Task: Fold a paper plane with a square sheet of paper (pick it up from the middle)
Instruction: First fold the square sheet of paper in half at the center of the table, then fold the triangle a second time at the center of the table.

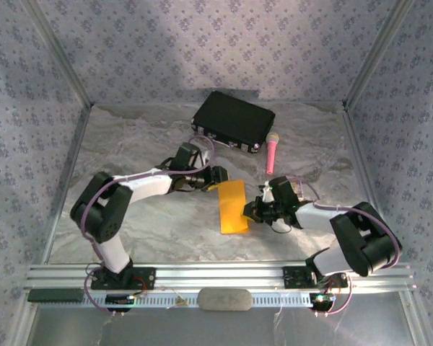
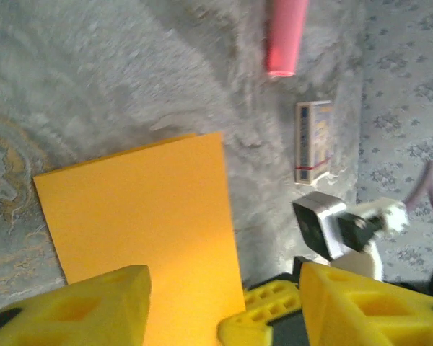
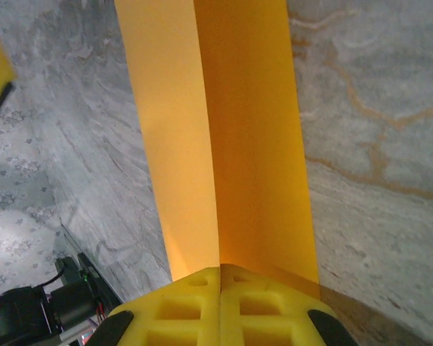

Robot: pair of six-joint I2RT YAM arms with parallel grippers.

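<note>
My right end effector (image 3: 220, 288) pinched the square sheet of paper (image 3: 224, 144) on its crease; left end effector (image 2: 224, 292) stood spread. Best: slide firmly along fold.

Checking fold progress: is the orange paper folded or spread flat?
Folded. The orange paper shows as a narrow rectangle with a crease running along it, its end pinched between the shut right fingers.
</note>
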